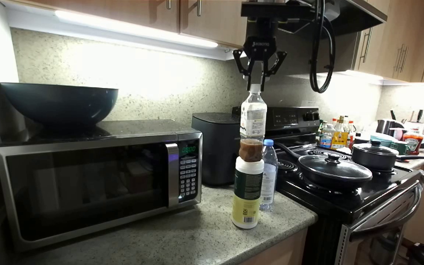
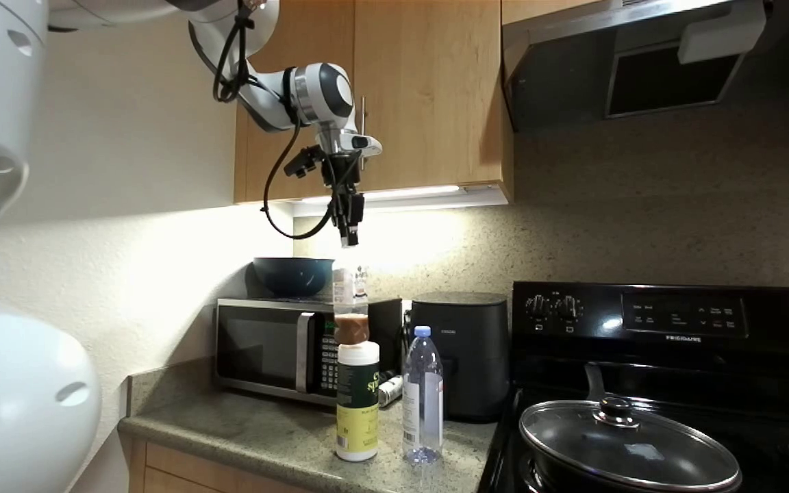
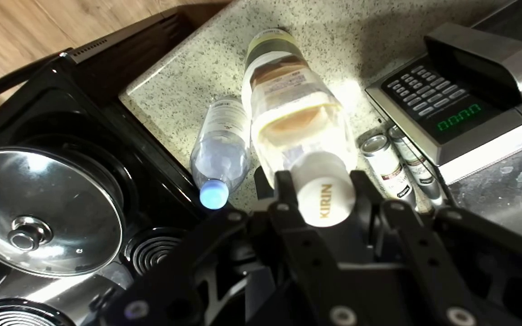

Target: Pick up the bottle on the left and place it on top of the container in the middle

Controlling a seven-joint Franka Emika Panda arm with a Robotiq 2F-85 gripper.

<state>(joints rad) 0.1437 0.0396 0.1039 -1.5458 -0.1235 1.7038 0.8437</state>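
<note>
Bottle (image 1: 253, 117) upright on the container (image 1: 248, 187), tool (image 1: 255, 87) gripping its white cap (image 3: 326, 194).
Clear plastic, tapered shoulders, brown liquid (image 1: 250, 150) low inside; the container white-topped, cylindrical, banded dark green and yellow.

Wooden cabinets (image 2: 429, 96), a bright light strip (image 1: 136, 29) beneath, speckled backsplash (image 1: 142, 79), pale wall (image 2: 148, 164), seemingly wood-plank floor (image 3: 39, 29)

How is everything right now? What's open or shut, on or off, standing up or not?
Jar: upright, white lid on
Small bottle: upright, capped, brown liquid low inside, seemingly resting on the jar's lid
Jaws: shut on the small bottle's cap
Water bottle: upright, capped, fill unclear
Microwave: shut, green display lit
Bowl: right way up
Frying pan: covered
Pot: covered
Light strip: on
Cupboard door: shut
</note>
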